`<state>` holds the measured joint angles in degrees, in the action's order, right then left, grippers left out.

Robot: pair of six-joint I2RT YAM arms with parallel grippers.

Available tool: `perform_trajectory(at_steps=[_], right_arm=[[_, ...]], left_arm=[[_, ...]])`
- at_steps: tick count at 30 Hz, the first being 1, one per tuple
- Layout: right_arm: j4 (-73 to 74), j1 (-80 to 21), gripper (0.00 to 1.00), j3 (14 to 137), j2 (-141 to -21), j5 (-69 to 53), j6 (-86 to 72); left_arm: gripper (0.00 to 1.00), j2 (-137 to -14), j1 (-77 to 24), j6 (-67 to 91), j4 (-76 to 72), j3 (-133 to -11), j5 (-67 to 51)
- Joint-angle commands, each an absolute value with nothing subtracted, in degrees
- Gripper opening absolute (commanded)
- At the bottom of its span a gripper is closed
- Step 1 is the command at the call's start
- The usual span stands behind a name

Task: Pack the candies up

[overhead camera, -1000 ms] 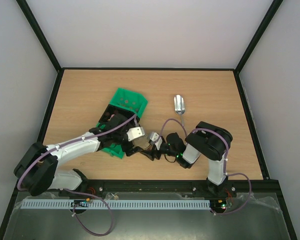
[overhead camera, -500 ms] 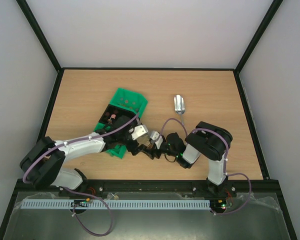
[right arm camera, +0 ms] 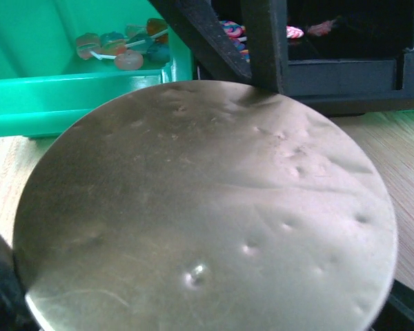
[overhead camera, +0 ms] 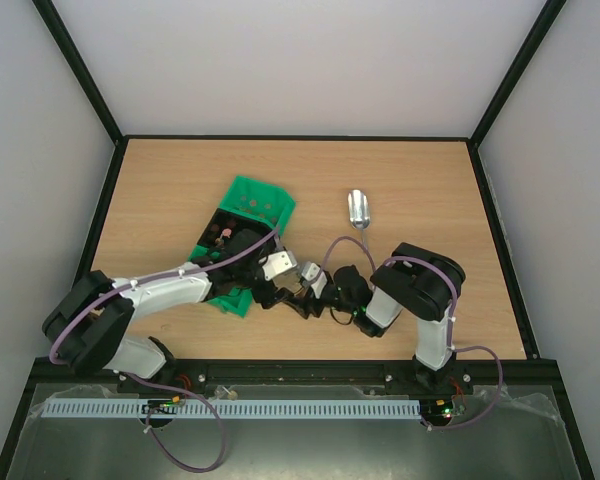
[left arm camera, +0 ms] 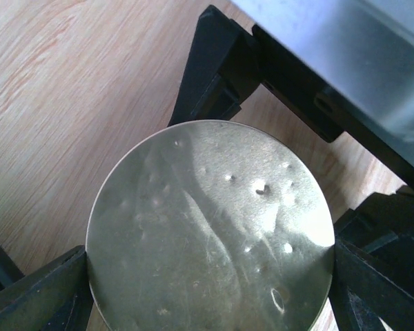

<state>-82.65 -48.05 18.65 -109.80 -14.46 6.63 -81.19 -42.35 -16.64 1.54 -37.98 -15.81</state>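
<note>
The candies (overhead camera: 221,233) lie in a green tray with a black insert (overhead camera: 252,198), left of centre. The right wrist view shows some in the green part (right arm camera: 117,48) and some in the black compartment (right arm camera: 229,28). Both grippers meet just right of the tray around a small round jar with a dented metal lid (left arm camera: 214,227), which fills the right wrist view (right arm camera: 200,207). My left gripper (left arm camera: 210,289) is spread wide around the lid, a finger on each side. My right gripper (right arm camera: 200,303) holds the jar from the opposite side. The jar's contents are hidden.
A silver metal scoop (overhead camera: 358,208) lies on the wooden table beyond the right gripper, handle toward the arms. The tray's green wall (right arm camera: 76,93) stands close behind the jar. Black frame rails run along the table's edges.
My left gripper moved right, away from the tray, to meet the right gripper at the jar. In the last half second both have barely moved.
</note>
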Motion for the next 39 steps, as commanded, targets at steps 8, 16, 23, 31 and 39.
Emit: perform_trajectory(at_steps=[8,16,23,31,39], right_arm=[[-87.01,-48.58,0.34,15.13,-109.08,-26.38,9.52],[-86.82,-48.56,0.32,15.51,-109.31,-22.83,8.31],[-86.62,-48.56,0.31,16.43,-109.9,-20.19,6.34],[-86.44,-48.58,0.31,16.94,-110.38,-20.17,5.55],[-86.0,-48.6,0.31,17.08,-110.55,-19.8,5.53]], left_arm=[[0.87,-84.38,-35.13,-49.6,13.94,-42.76,-27.19],[0.99,-83.65,-32.91,-46.16,11.52,-44.6,-25.01],[0.98,-72.87,-36.3,-42.05,9.05,-37.24,-24.93],[0.6,-70.94,-43.42,-41.0,4.14,-35.01,-22.7],[0.4,-75.72,-46.98,-40.91,0.54,-36.34,-20.55]])
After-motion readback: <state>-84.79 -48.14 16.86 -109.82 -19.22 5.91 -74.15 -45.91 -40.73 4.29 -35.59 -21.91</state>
